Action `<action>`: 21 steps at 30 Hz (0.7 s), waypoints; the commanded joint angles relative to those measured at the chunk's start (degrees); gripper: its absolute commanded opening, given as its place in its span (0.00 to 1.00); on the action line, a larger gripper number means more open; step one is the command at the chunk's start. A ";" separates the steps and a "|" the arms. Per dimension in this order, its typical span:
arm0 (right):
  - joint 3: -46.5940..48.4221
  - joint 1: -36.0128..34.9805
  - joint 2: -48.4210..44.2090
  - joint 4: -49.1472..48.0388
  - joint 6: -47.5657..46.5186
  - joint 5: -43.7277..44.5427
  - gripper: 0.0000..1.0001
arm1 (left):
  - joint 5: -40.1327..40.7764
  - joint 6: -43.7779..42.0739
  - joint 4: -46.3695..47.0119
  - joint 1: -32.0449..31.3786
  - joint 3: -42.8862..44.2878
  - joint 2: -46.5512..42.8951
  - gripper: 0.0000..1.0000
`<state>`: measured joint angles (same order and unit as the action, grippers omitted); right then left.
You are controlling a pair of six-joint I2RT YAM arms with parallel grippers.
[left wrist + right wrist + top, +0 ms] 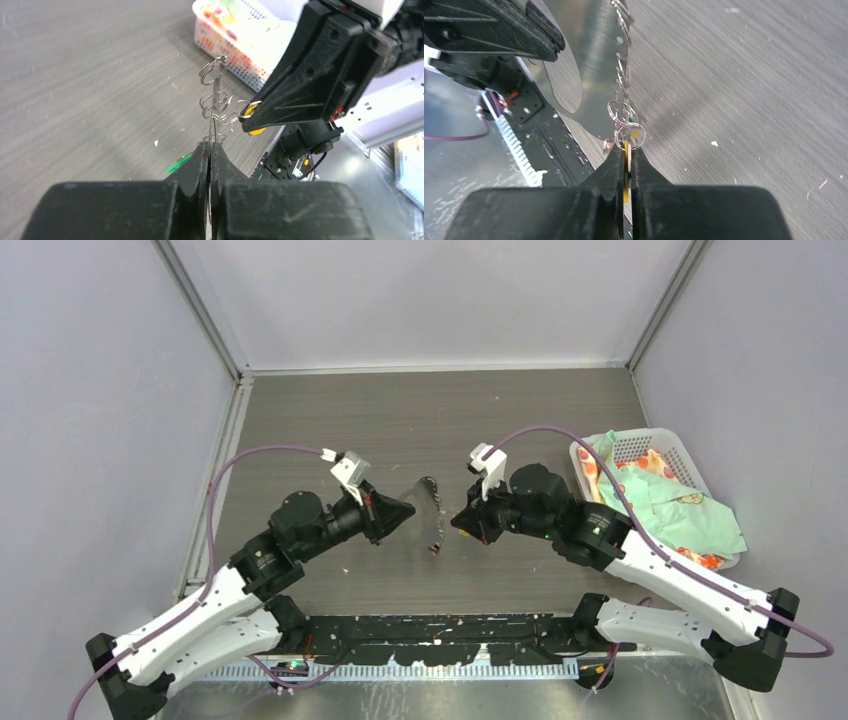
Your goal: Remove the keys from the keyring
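Note:
The keyring [432,512] is a flat silvery plate held on edge above the table between both arms. My left gripper [404,510] is shut on its left side; in the left wrist view the jaws [211,147] pinch the thin plate [216,90] edge-on. Small wire rings [624,80] line the toothed edge of the keyring [591,65]. My right gripper [626,152] is shut on a yellow-headed key [626,170] that hangs from a ring at the plate's lower end. A green key head [179,163] shows beside the left fingers. Other keys are hidden.
A white basket [648,437] holding colourful cloths stands at the right of the table, behind the right arm. The black mounting rail [440,625] runs along the near edge. Grey walls enclose the table on the left, back and right.

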<state>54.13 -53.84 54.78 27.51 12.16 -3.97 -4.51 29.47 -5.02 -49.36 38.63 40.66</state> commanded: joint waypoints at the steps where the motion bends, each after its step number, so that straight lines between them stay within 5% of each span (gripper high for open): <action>1: 6.98 0.15 -2.67 -2.02 -1.16 -2.07 0.01 | -2.53 -12.47 -1.01 1.02 4.39 -2.22 0.00; 10: 14.27 0.16 -4.01 -1.11 -2.50 -5.89 0.01 | -4.38 -26.17 1.54 0.99 10.85 -0.96 0.01; 21: 16.02 0.17 -4.07 -7.85 -4.45 -7.23 0.01 | -9.84 -40.64 27.87 0.94 11.33 1.43 0.01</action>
<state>67.31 -53.52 52.60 25.23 8.93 -9.34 -14.33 -3.49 8.69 -49.25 48.23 41.34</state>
